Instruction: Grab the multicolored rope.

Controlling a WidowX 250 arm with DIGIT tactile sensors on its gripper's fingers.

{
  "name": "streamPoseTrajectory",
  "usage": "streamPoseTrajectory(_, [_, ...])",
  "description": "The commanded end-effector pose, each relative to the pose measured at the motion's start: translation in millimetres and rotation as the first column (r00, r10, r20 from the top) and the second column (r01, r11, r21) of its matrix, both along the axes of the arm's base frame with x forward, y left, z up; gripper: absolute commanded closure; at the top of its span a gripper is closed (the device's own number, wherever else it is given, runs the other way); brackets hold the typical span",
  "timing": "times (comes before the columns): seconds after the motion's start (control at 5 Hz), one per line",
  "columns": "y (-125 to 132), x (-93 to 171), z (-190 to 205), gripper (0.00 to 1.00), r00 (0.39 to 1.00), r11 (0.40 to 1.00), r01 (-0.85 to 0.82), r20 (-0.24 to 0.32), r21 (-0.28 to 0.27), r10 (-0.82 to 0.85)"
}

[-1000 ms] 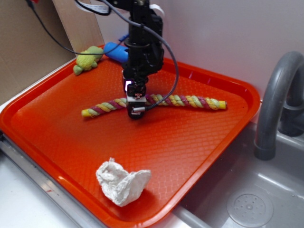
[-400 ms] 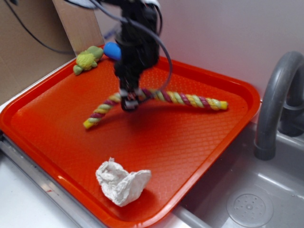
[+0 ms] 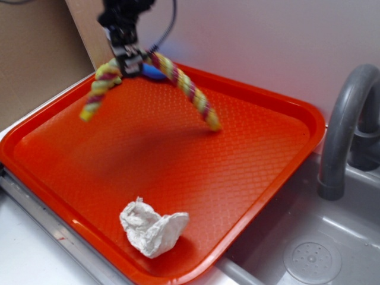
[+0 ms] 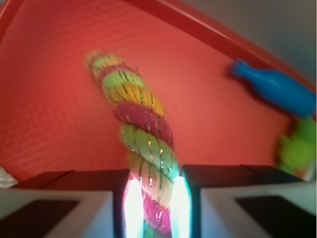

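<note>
Gripper sits at upper left of the exterior frame, jaws clamped on the multicolored rope near its middle. Rope hangs in an arch off the gripper: one end droops toward the left edge of the frame, the other slopes down to the right toward frame centre, both ends over the red tray. Can't tell if the right tip touches the tray surface; view is motion-blurred.

Wrist view: rope is pinched between the two fingers at the bottom of the frame, runs up toward top centre-left, tray below it.

Crumpled white paper lies on the tray at lower centre, well apart from the rope. Blue object in the wrist frame's upper right, green plush just below it at the right edge. Grey faucet and sink on the right side of the exterior frame, beside the tray.
</note>
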State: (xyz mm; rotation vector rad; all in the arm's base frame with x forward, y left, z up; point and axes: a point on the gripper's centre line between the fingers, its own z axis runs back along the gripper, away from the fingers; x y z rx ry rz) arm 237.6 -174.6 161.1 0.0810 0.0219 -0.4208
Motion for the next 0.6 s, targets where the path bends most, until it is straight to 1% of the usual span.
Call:
streamPoseTrajectory(0.0, [42.7, -55.1, 72.1, 1.00, 0.929, 0.931, -0.306, 0.149, -0.201, 0.337])
streamPoseTrajectory(0.2, [51.7, -69.1, 79.4, 1.00, 0.874, 0.878, -0.412, 0.168, -0.244, 0.456])
streamPoseTrajectory(0.4, [52.8, -61.1, 65.1, 1.00, 0.885, 0.883, -0.409, 0.135, -0.232, 0.446])
